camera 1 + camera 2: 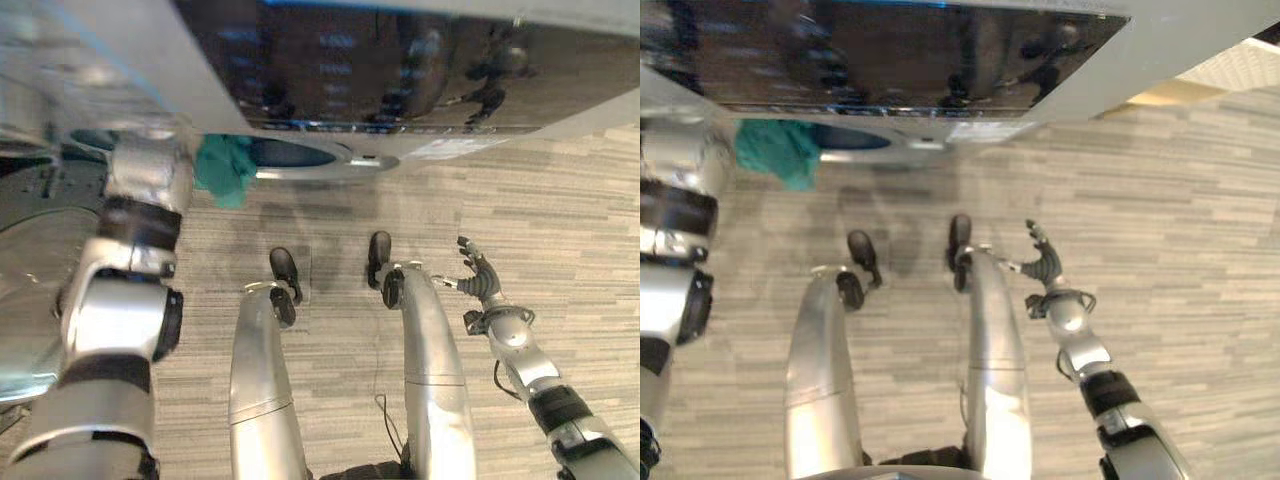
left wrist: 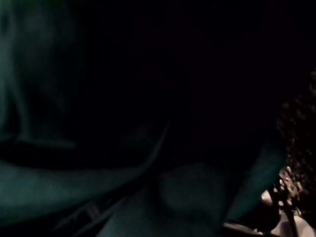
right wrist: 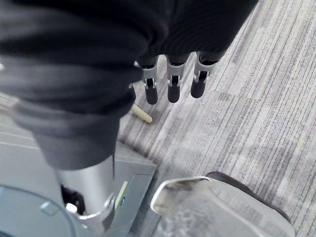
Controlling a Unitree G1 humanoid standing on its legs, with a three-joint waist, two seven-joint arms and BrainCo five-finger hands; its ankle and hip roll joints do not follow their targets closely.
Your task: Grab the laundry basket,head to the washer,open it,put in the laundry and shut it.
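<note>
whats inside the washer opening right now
Teal laundry hangs at the mouth of the washer, and the left arm reaches into the opening beside it. The left wrist view shows dark teal cloth folds. The left hand and the rest of the drum are hidden.

Bright floor; glossy washer [image 1: 400, 70] top mirrors reflections.

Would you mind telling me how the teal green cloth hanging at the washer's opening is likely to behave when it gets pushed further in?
The teal green cloth droops in soft folds over the rim of the grey washer, so it is probably floppy and light. It will likely bunch rather than slide as one piece, and a loose end may trail out over the rim.
</note>
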